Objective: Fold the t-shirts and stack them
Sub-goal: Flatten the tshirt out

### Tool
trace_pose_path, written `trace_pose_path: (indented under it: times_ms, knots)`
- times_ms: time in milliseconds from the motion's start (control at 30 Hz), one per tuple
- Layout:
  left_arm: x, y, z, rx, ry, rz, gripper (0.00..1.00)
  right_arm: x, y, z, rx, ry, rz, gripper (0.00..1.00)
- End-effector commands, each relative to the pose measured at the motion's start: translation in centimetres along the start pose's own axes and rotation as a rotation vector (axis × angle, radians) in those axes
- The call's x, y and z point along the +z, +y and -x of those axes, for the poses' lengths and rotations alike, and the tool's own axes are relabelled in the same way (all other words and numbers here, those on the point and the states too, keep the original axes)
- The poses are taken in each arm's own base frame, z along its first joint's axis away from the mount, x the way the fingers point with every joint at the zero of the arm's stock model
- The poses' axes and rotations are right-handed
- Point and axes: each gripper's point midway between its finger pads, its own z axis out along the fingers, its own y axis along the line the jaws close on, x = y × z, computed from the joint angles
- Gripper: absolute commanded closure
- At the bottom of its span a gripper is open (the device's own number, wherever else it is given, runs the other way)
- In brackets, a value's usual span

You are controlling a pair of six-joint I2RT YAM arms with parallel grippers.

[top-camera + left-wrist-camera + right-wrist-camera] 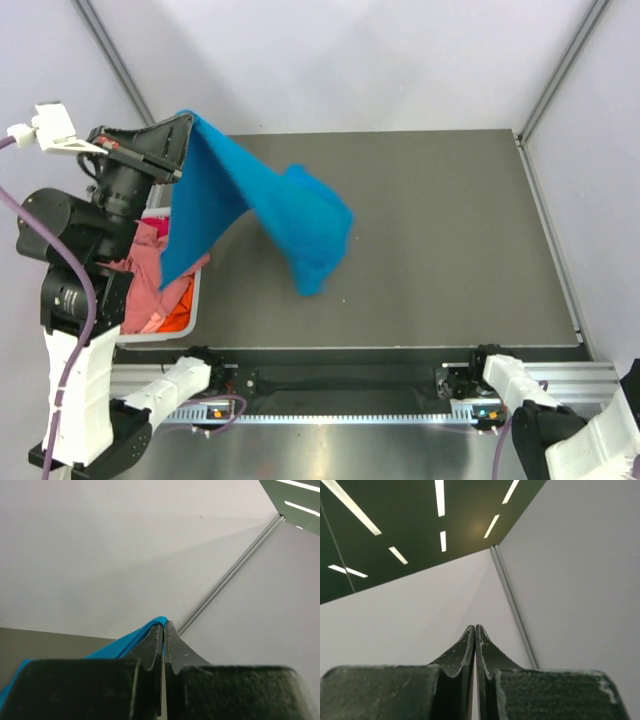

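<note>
My left gripper (186,122) is raised high at the far left and is shut on an edge of the turquoise-blue t-shirt (270,205), which hangs from it in a long drape down toward the table. The same cloth shows at my fingertips in the left wrist view (125,642). Salmon-pink (145,260), red and orange (178,312) t-shirts lie bunched in the white basket (196,295) under the left arm. My right gripper (475,627) is shut and empty, pointing up at the wall; the right arm is raised, with only its lower part in view at the near right edge (520,395).
The grey table (450,240) stretches to the right of the hanging shirt. White enclosure walls with metal posts (560,70) stand behind and beside it. A metal rail (340,405) runs along the near edge between the arm bases.
</note>
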Motion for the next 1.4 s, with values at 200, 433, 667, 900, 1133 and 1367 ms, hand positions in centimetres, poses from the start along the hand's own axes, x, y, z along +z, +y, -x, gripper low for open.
trace_pose_path:
  times_ms: [200,433,667,900,1133,1367]
  knots:
    - [0.1,7.2,-9.1,-0.009,0.191,0.159,1.00,-8.8,0.4,-34.0,0.282,0.975,0.153,0.93]
    - [-1.7,10.9,-10.5,0.088,0.216,0.287,1.00,-20.7,3.5,-47.0,0.459,1.297,0.168,0.66]
    - [-1.9,11.7,-10.5,0.125,0.224,0.321,1.00,-31.2,15.2,-53.6,0.494,1.488,0.284,0.52]
    - [-1.7,11.8,-10.2,0.159,0.223,0.326,1.00,-38.8,26.2,-57.7,0.557,1.631,0.329,0.47]
    - [-1.6,11.5,-10.3,0.167,0.230,0.305,1.00,-47.2,31.5,-61.6,0.553,1.750,0.283,0.47]
    - [-1.6,11.7,-9.9,0.192,0.218,0.312,1.00,-53.0,32.9,-63.1,0.480,1.832,0.185,0.48]
